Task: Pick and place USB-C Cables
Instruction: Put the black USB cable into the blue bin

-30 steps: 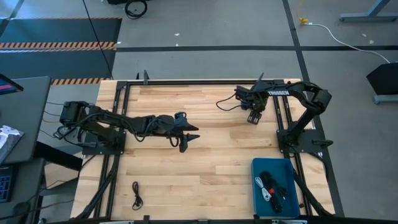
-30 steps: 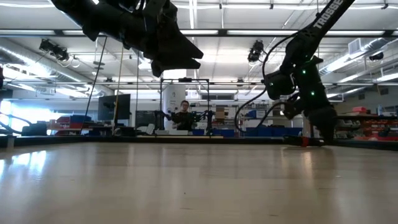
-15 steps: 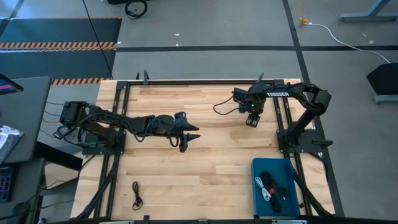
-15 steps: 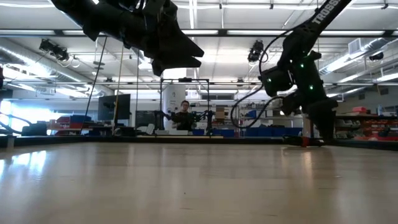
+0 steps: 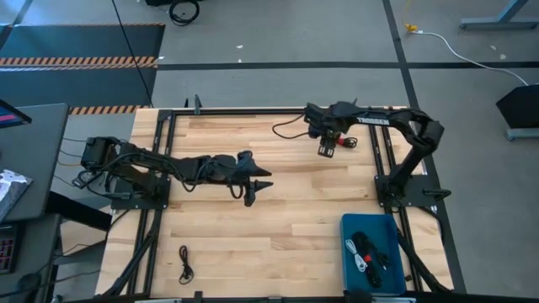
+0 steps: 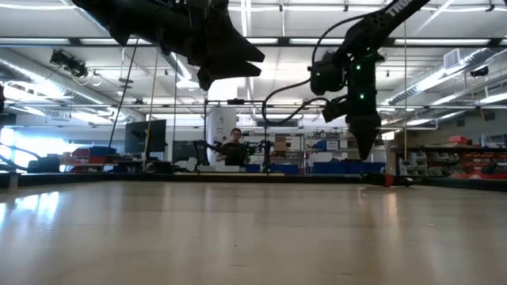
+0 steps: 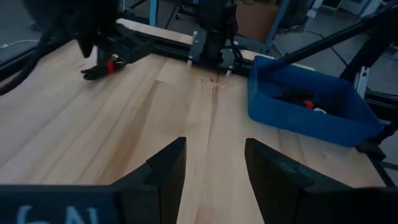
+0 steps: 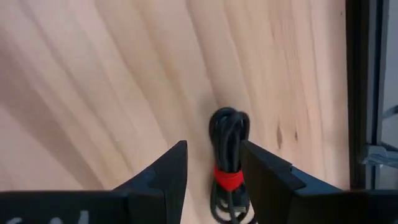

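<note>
A black USB-C cable bundle with a red band [image 5: 343, 142] lies flat on the wood near the table's far right. My right gripper [image 5: 325, 150] hangs open just above and left of it. In the right wrist view the bundle [image 8: 229, 155] shows between the open fingers [image 8: 212, 146], apart from them. My left gripper [image 5: 263, 179] waits open over the table's middle [image 7: 214, 168]. A plain black cable bundle [image 5: 185, 263] lies at the near left. Black and white bundles [image 5: 366, 252] lie in the blue tray [image 5: 345, 220].
The blue tray [image 7: 298, 118] stands at the table's near right corner. A black frame rail [image 5: 379, 143] runs close beside the red-banded bundle on its right. Bare wood lies between the two arms. A person [image 6: 234, 146] is far back in the room.
My right gripper has risen from close to the table and swung toward the table's left and far edge. The red-banded bundle, earlier hidden beneath that arm in the high view, now shows beside it.
</note>
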Controlling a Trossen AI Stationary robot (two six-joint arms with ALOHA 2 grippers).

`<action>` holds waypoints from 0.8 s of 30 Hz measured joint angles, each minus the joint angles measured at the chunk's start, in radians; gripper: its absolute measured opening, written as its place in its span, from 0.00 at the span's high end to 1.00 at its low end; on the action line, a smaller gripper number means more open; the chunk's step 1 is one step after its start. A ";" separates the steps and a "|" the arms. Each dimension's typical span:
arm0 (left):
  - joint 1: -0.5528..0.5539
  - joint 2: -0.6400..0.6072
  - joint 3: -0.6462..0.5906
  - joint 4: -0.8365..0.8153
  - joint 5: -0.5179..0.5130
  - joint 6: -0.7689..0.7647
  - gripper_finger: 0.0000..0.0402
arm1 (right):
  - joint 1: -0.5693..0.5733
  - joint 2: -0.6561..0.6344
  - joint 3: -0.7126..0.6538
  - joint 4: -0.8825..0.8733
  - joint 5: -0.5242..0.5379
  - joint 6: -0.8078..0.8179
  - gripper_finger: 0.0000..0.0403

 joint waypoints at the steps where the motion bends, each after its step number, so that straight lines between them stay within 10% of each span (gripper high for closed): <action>1: 0.000 0.000 0.000 -0.003 0.000 0.000 0.57 | -0.006 0.019 0.008 -0.001 0.011 -0.009 0.62; 24: 0.001 0.000 0.000 -0.017 0.000 0.000 0.57 | -0.111 0.181 0.085 -0.093 0.039 0.029 0.62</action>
